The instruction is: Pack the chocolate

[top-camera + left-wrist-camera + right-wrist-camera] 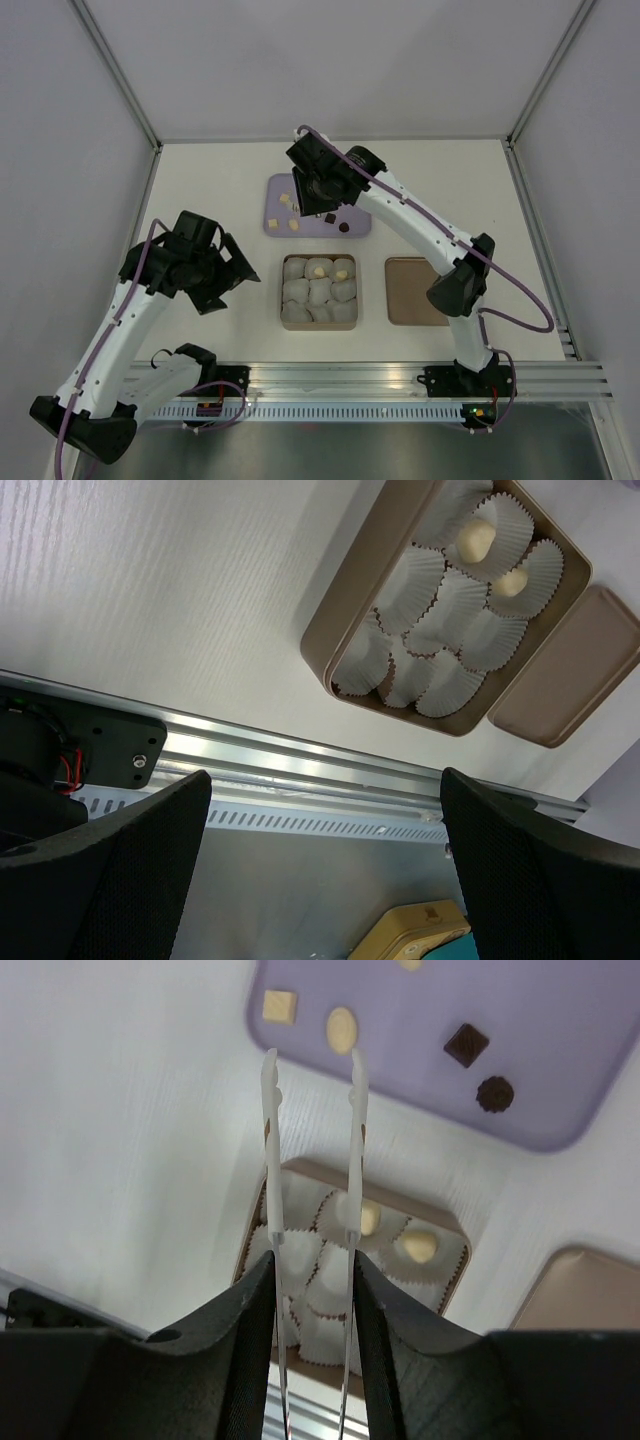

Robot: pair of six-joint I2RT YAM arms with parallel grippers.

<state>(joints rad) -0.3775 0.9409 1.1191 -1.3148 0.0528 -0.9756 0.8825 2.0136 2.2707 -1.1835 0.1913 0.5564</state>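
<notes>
On your worktop [220, 190] sit the lilac tray [560, 1050] and brown box [355, 575], your left gripper [325, 785] gapes wide and empty, your right gripper [312, 1060] hangs narrowly parted over the tray's edge, holding nothing, and the chocolate [466, 1045] lies mostly on the tray, two pale pieces in the box's paper cups [455, 610].

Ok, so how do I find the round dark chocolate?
Look at the purple tray at the far side of the table. Two dark brown pieces sit together on it. Yours is the round chocolate with bumpy edges; the square chocolate beside it has straight sides.
</notes>
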